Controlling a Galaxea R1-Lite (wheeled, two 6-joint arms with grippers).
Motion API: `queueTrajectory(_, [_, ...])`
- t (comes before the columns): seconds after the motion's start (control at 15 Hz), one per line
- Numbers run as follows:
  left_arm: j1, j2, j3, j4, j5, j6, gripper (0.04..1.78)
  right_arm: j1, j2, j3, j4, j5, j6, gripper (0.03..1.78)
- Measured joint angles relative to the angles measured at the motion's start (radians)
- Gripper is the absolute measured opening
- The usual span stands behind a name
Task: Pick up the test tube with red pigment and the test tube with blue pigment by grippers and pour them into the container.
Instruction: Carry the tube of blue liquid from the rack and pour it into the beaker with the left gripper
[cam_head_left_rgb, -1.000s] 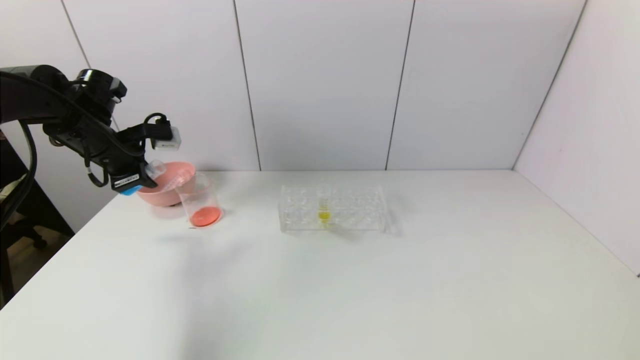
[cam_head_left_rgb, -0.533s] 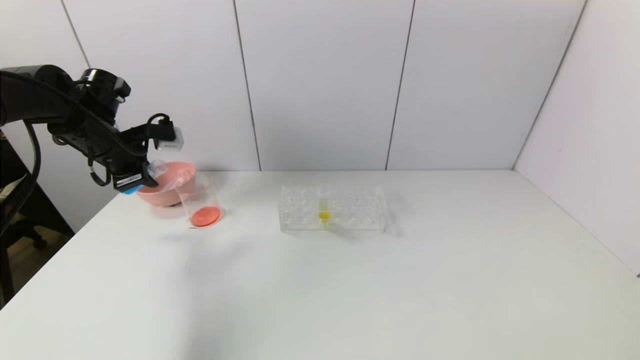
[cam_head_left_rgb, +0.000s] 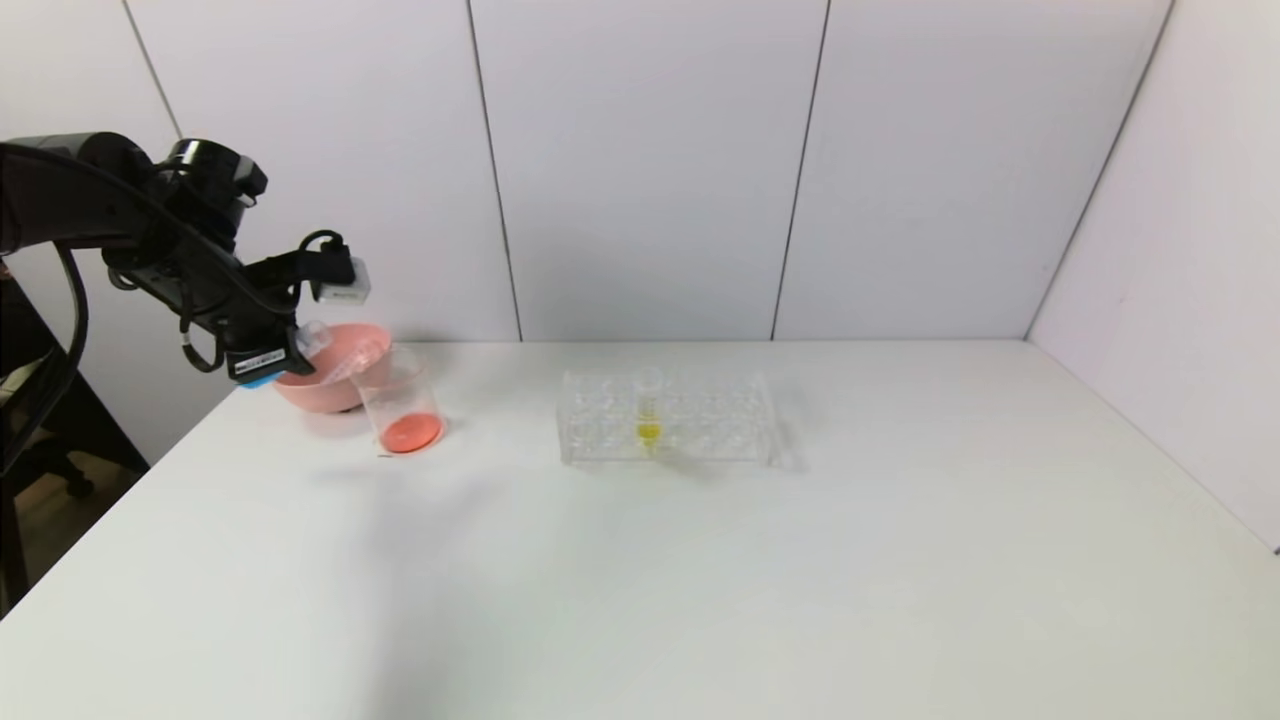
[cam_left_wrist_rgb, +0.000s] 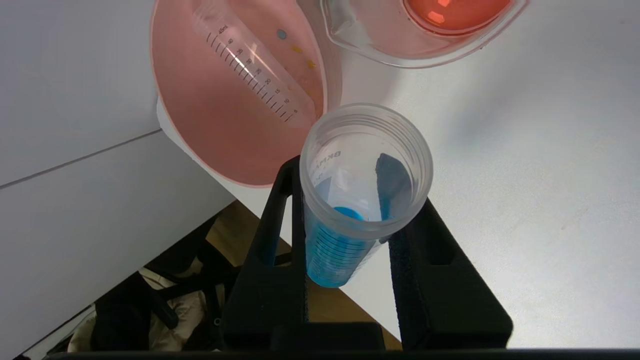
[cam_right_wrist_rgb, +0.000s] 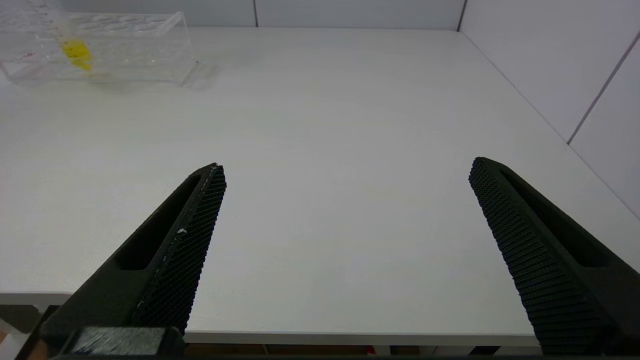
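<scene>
Bright, even light fills the room, falling from overhead. The white table (cam_head_left_rgb: 700, 560) shows only soft grey shadows: a broad faint one in front of the beaker (cam_head_left_rgb: 400, 405), a thin one at the rack (cam_head_left_rgb: 665, 418) base. Small glints sit on the beaker's red liquid (cam_left_wrist_rgb: 452, 12). The blue tube (cam_left_wrist_rgb: 357, 192) is sharp up close; its rim looks slightly swollen.
</scene>
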Motion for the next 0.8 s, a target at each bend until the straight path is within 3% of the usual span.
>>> queueTrajectory(0.8, [-0.047,0.009,0.000,-0.016,0.177,0.011,0.48,0.000,0.000,0.000,0.000,0.000,0.000,1.77])
